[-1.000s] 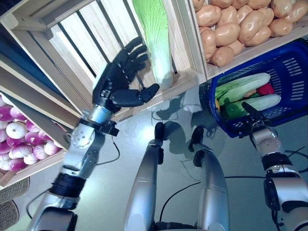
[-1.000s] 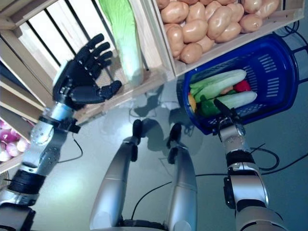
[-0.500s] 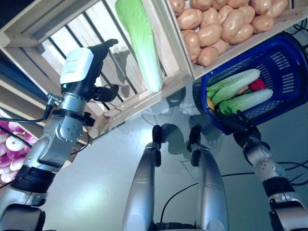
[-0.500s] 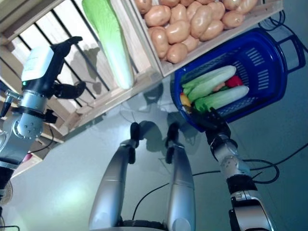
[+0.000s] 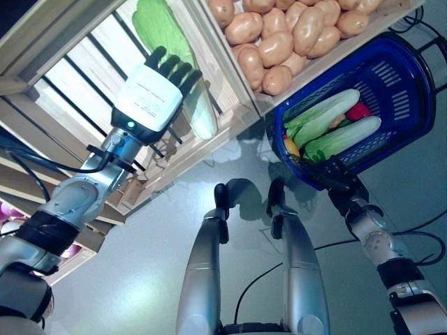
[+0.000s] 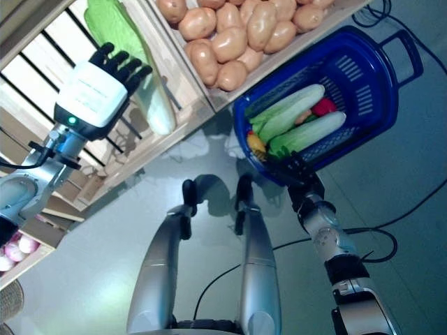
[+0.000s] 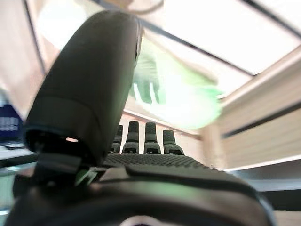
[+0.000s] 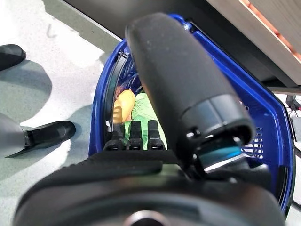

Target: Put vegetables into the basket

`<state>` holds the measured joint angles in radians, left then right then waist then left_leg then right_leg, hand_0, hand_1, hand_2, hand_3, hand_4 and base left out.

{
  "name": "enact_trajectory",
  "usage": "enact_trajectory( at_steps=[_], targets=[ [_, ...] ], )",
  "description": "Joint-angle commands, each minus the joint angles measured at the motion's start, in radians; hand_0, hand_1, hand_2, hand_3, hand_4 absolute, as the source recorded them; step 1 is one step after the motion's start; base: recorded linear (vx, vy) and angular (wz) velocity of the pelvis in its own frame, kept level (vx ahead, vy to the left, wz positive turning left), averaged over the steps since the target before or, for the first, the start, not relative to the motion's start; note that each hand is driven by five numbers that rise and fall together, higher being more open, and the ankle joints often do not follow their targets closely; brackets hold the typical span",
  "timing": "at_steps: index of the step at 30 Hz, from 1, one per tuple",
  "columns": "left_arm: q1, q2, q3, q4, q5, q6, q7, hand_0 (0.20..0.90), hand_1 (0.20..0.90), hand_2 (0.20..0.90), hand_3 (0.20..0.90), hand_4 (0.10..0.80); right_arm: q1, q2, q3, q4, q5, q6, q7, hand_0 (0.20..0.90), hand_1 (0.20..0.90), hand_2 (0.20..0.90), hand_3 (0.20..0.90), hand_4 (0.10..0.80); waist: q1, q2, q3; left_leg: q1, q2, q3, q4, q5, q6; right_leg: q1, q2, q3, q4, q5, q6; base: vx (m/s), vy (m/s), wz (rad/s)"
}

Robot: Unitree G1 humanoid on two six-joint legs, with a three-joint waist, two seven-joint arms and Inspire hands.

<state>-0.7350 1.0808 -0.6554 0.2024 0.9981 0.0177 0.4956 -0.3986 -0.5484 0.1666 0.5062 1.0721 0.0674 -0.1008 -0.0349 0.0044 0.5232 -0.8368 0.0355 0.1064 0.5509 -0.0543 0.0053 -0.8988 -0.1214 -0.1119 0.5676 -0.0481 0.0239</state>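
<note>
Up past your left hand (image 5: 150, 98) you've got the napa cabbage (image 5: 162, 28) lying in the slatted wooden crate (image 5: 77, 77). The fingers (image 5: 176, 70) are stretched out pretty much straight, spread wide and holding nothing, with the tips right over the cabbage's green middle. Whether they actually touch it, you can't tell from the head views. The left wrist view shows the same thing: fingers straight in a row, thumb (image 7: 89, 80) sticking up, green-and-white cabbage (image 7: 188, 99) just beyond the fingertips.

Over on the other side, your right hand (image 5: 334, 176) is at the near rim of the blue basket (image 5: 412, 91), but it's open, fingers straight and not clamped on it. In the right wrist view the fingers (image 8: 134, 136) reach over the edge and dip inside. Just past those fingers, inside the basket, sit two long pale-green cabbages (image 5: 328, 115) lying side by side, something red (image 5: 359, 112) tucked between them at the far end, and something orange-yellow (image 5: 290, 145) right by the fingertips. So those vegetables are already in, and the crate cabbage isn't.

Beyond the basket, further from your right hand, the next crate is heaped with potatoes (image 5: 286, 31), well packed together. Way out past your left arm, on a lower shelf, you can just catch a few purple-and-white onions (image 6: 21, 248) at the edge of view.
</note>
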Motion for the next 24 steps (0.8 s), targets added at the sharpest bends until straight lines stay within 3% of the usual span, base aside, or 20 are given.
enact_trajectory(
  at_steps=[1,9,17,24],
  targets=[
    [-0.065,0.046,0.058,-0.055,0.046,-0.023,0.119,0.9,0.9,0.9,0.9,0.8,0.032,-0.08,0.004,-0.085,0.075,-0.002,0.03,0.9,0.9,0.9,0.9,0.8,-0.017,0.037,-0.003,0.003,0.006,0.015,-0.041,0.029,-0.043,0.055,0.009,-0.025,-0.031,0.024,0.022,-0.02,0.056,-0.07],
    [-0.135,0.052,-0.041,0.02,0.027,-0.097,0.146,0.9,0.9,0.9,0.9,0.8,0.003,-0.087,0.016,-0.11,0.054,0.006,0.031,0.9,0.9,0.9,0.9,0.8,-0.032,0.038,-0.003,0.0,0.01,0.026,-0.047,0.038,-0.044,0.044,0.017,-0.007,-0.032,0.032,0.026,-0.014,0.033,-0.07],
    [-0.183,0.054,-0.094,0.078,0.026,-0.102,0.121,0.9,0.9,0.9,0.9,0.8,-0.024,-0.105,0.019,-0.105,0.045,0.015,0.009,0.9,0.9,0.9,0.9,0.8,-0.036,0.035,-0.003,-0.003,0.011,0.027,-0.044,0.034,-0.044,0.042,0.019,-0.002,-0.03,0.028,0.028,-0.004,0.014,0.0],
    [-0.171,0.064,-0.108,0.104,0.001,-0.074,0.058,0.9,0.9,0.9,0.9,0.8,-0.018,-0.108,0.013,-0.107,0.051,0.004,0.004,0.9,0.9,0.9,0.9,0.8,-0.035,0.036,-0.003,-0.007,0.01,0.025,-0.041,0.028,-0.043,0.038,0.017,0.0,-0.034,0.03,0.032,0.0,0.0,0.0]
  ],
)
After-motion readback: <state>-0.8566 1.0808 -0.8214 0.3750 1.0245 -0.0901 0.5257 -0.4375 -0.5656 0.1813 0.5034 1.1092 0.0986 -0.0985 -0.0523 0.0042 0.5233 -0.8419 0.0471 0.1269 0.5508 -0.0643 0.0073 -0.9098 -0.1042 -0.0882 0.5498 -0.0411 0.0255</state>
